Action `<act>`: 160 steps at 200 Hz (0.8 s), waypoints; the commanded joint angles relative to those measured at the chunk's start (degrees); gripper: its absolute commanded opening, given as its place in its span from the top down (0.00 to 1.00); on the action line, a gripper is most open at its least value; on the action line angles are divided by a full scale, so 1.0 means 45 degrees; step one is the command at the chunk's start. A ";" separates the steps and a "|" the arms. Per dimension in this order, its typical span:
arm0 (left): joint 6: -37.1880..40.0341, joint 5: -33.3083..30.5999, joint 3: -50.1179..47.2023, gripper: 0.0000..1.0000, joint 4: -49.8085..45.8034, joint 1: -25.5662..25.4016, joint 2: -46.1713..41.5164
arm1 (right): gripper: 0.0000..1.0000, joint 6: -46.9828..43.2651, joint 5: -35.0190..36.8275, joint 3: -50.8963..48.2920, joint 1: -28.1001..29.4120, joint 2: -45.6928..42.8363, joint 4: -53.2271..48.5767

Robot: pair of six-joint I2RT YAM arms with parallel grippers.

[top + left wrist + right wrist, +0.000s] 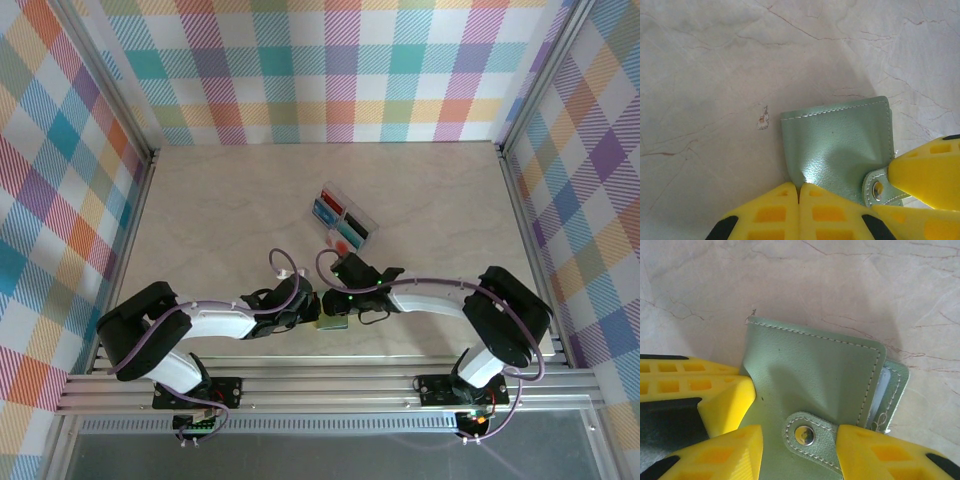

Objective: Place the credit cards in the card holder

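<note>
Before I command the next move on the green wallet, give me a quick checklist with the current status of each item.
1. Left gripper holding the grey-green soft folding card holder: ok, jaws shut on its edge.
2. Right gripper lined up on the snap tab: ok, jaws apart, one on each side of it.
3. Snap undone: cannot tell; the tab lies flat across the face.
4. Card holder open for loading: not ok, it is folded shut.
5. Small thin coloured credit cards ready to pick: ok, they lie in the clear plastic tray farther up the table, and neither gripper holds one.
</note>
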 commanded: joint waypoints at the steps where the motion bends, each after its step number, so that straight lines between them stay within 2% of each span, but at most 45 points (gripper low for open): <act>1: -0.0131 -0.0325 -0.0483 0.95 -0.0700 -0.0125 0.0151 | 0.56 0.0286 0.0894 -0.0676 0.0374 0.1015 -0.0538; 40: -0.0318 -0.0414 -0.0822 0.96 -0.0654 -0.0124 -0.0218 | 0.58 0.0596 0.2272 -0.0475 0.1002 0.1817 -0.1136; 64: -0.0391 -0.0509 -0.1032 0.96 -0.0659 -0.0124 -0.0505 | 0.61 0.0793 0.2451 -0.0453 0.1254 0.2315 -0.1113; 91: -0.0386 -0.0549 -0.1047 0.96 -0.0670 -0.0124 -0.0490 | 0.71 0.0837 0.2855 -0.0246 0.1500 0.2529 -0.1304; 123: -0.0375 -0.0566 -0.1033 0.97 -0.0523 -0.0129 -0.0234 | 0.93 0.0732 0.3124 -0.0034 0.1629 0.2147 -0.1649; 146: -0.0333 -0.0926 -0.0965 0.98 -0.0681 -0.0125 0.0024 | 1.00 0.0463 0.2820 0.0004 0.1632 0.1259 -0.1742; 160: -0.0345 -0.1233 -0.0925 0.99 -0.0832 -0.0124 0.0217 | 1.00 0.0281 0.2669 0.0053 0.1582 0.0595 -0.1989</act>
